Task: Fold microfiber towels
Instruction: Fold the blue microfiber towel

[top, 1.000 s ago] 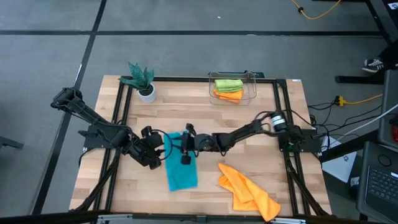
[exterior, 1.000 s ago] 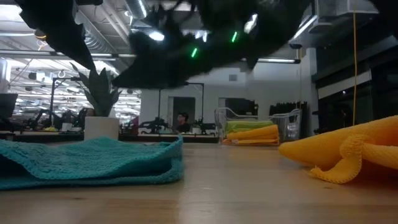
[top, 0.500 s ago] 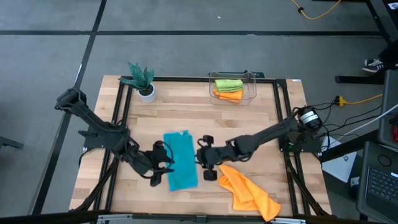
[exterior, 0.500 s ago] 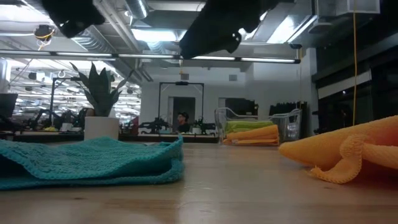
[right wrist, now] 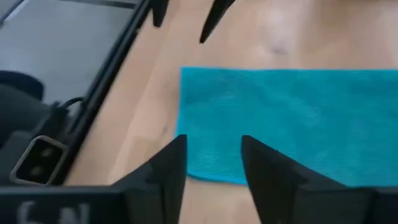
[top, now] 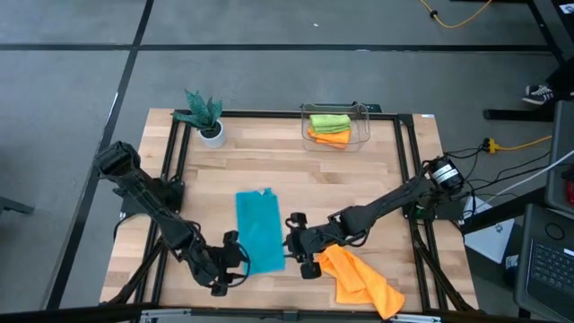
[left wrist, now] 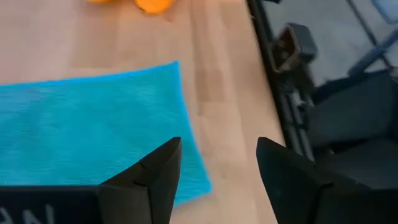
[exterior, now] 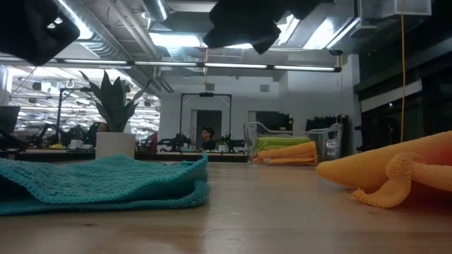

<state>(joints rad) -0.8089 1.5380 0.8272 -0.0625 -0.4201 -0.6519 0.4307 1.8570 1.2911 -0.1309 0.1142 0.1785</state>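
A teal-blue towel (top: 260, 231) lies folded into a long strip on the wooden table (top: 296, 175); its near end (exterior: 99, 183) fills the left of the low view. A crumpled orange towel (top: 359, 276) lies near the front right (exterior: 395, 176). My left gripper (top: 235, 262) hovers open beside the strip's near left corner, over bare wood (left wrist: 219, 142). My right gripper (top: 294, 244) hovers open at the strip's near right side, between the two towels, above the strip's edge (right wrist: 213, 138). Neither touches cloth.
A clear bin (top: 336, 126) at the far middle holds a green and an orange towel. A small plant in a white pot (top: 206, 121) stands at the far left. Black frame rails (top: 170, 179) run along the table's sides. Bare wood lies between strip and bin.
Both grippers have come away from above the middle of the teal strip toward the table's near edge, the left one to the strip's near left corner, the right one to its near right side. The strip lies as before.
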